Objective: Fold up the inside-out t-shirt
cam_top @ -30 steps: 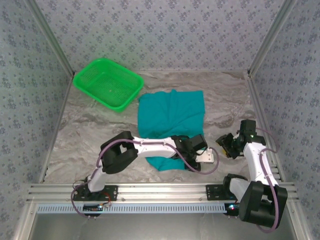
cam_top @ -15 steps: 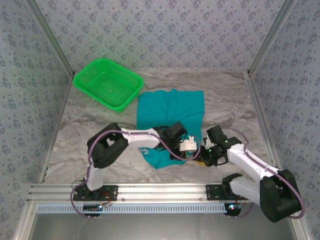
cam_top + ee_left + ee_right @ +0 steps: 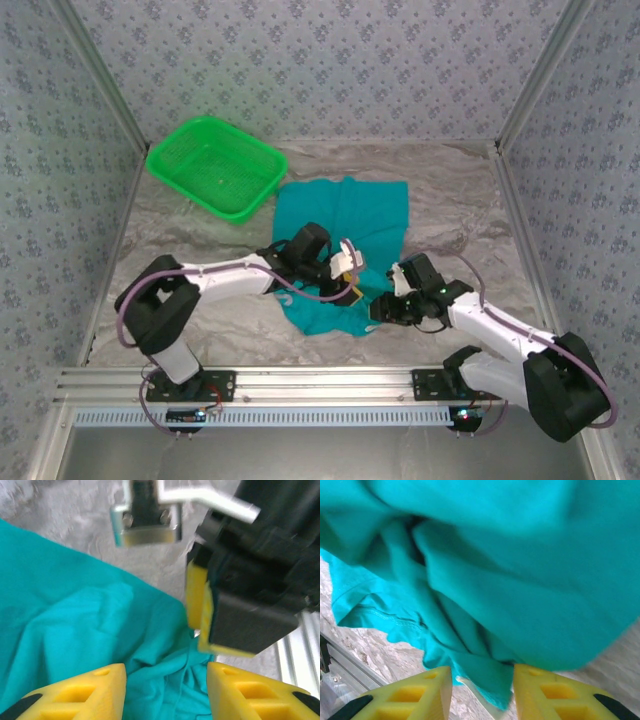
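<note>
The teal t-shirt (image 3: 340, 225) lies spread in the middle of the table, its near edge bunched into folds. My left gripper (image 3: 356, 280) hovers over that bunched edge. In the left wrist view it (image 3: 166, 682) is open, with wrinkled cloth (image 3: 100, 625) below the gap. My right gripper (image 3: 381, 305) is at the shirt's near right corner, close to the left one; its yellow finger (image 3: 197, 597) shows just ahead of the left fingers. The right gripper (image 3: 482, 682) is open, with a hanging fold of the shirt (image 3: 520, 580) reaching down between its fingers.
A bright green mesh basket (image 3: 215, 165) stands at the back left, its corner close to the shirt. Bare marbled table (image 3: 460, 200) lies to the right of the shirt. An aluminium rail (image 3: 320, 385) runs along the near edge, and patterned walls close in the sides.
The left gripper has moved left and back, from the shirt's near right edge onto the cloth. The right gripper has swung left to the shirt's corner. The near edge has bunched up.
</note>
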Controlling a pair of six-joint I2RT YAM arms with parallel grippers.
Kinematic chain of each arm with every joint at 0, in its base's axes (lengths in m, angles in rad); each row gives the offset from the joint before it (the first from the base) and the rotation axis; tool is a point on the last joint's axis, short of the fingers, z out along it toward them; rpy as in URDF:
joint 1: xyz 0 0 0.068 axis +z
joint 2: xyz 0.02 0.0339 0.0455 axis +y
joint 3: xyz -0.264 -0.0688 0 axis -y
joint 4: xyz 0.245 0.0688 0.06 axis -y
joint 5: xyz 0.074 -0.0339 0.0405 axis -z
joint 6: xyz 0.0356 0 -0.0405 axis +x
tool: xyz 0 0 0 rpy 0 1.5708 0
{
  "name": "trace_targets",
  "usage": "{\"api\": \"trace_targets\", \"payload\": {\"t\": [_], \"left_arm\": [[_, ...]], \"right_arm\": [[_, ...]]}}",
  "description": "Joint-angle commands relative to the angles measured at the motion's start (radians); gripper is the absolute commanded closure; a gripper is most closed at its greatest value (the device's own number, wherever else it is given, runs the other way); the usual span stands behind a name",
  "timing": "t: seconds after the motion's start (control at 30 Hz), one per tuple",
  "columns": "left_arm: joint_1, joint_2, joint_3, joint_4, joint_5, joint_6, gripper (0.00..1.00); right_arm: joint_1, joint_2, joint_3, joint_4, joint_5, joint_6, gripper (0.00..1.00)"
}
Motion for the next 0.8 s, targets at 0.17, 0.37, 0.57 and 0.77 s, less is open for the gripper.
{"api": "trace_targets", "payload": {"t": [0.17, 0.37, 0.57, 0.77], "left_arm": [[0.017, -0.031, -0.007, -0.006, -0.165, -0.062, 0.53], [0.064, 0.035, 0.031, -0.045, -0.243, -0.118, 0.54], [0.082, 0.163, 0.182, -0.176, -0.394, -0.162, 0.53], [0.083, 0.313, 0.303, -0.233, -0.400, -0.172, 0.55]], "right_arm": [[0.060, 0.075, -0.019, 0.080, 0.050, -0.071, 0.60], [0.152, 0.082, 0.044, 0.023, 0.064, -0.112, 0.74], [0.262, 0.092, 0.109, -0.003, 0.021, -0.192, 0.68], [0.256, 0.116, 0.119, 0.054, -0.040, -0.184, 0.66]]}}
